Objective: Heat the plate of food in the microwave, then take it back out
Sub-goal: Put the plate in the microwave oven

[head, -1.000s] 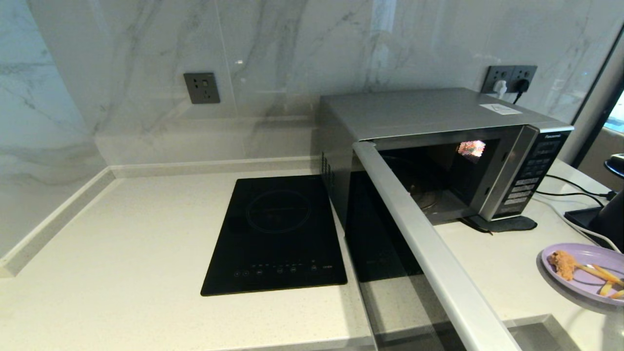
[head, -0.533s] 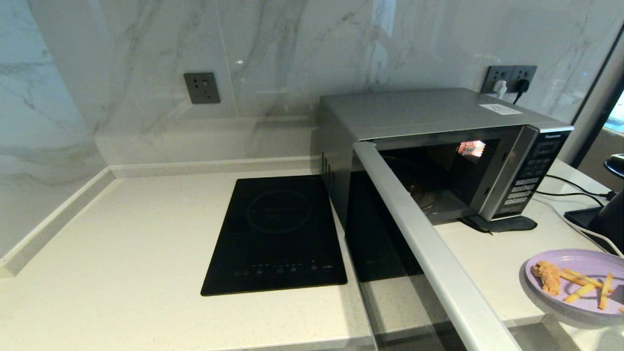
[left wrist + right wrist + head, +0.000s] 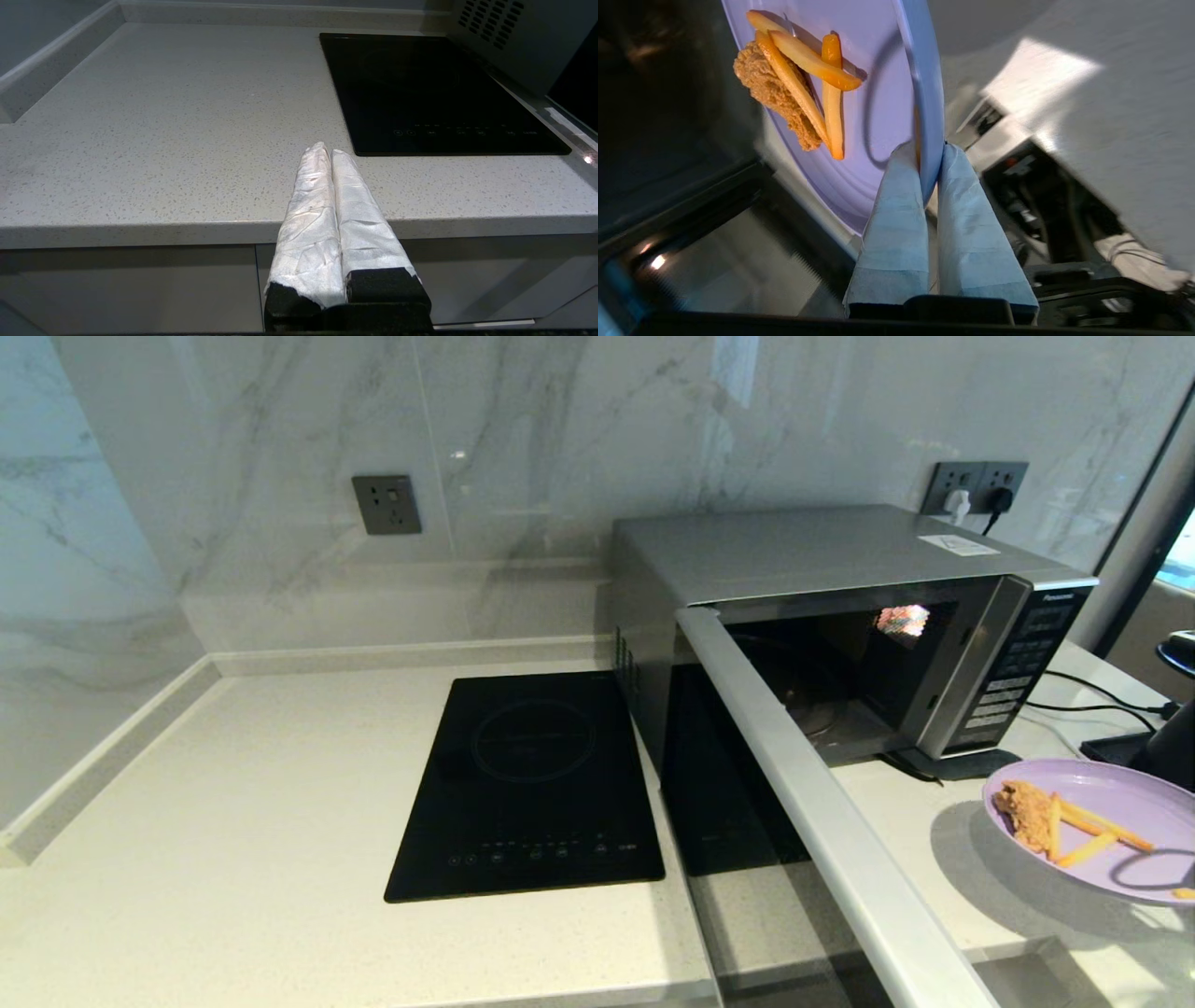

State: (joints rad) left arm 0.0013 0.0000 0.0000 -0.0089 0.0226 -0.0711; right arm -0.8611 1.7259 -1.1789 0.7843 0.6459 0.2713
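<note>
The lilac plate of food (image 3: 1116,798) hangs above the counter at the far right, in front of the microwave's button panel, with fries and a crumbly piece (image 3: 1027,805) on it. My right gripper (image 3: 930,154) is shut on the plate's rim (image 3: 931,116); it is out of the head view. The silver-grey microwave (image 3: 822,555) stands with its dark glass door (image 3: 812,803) swung wide open toward me, cavity empty. My left gripper (image 3: 329,151) is shut on nothing, parked off the counter's front edge, left of the hob.
A flat black induction hob (image 3: 532,784) lies left of the microwave. The open door juts out over the counter's front edge. Black cables (image 3: 1083,695) and a dark object (image 3: 1172,747) sit at the far right. Wall sockets (image 3: 976,485) are behind the microwave.
The plate has moved left and risen, coming closer to the microwave's open front. The left arm and the door have not moved.
</note>
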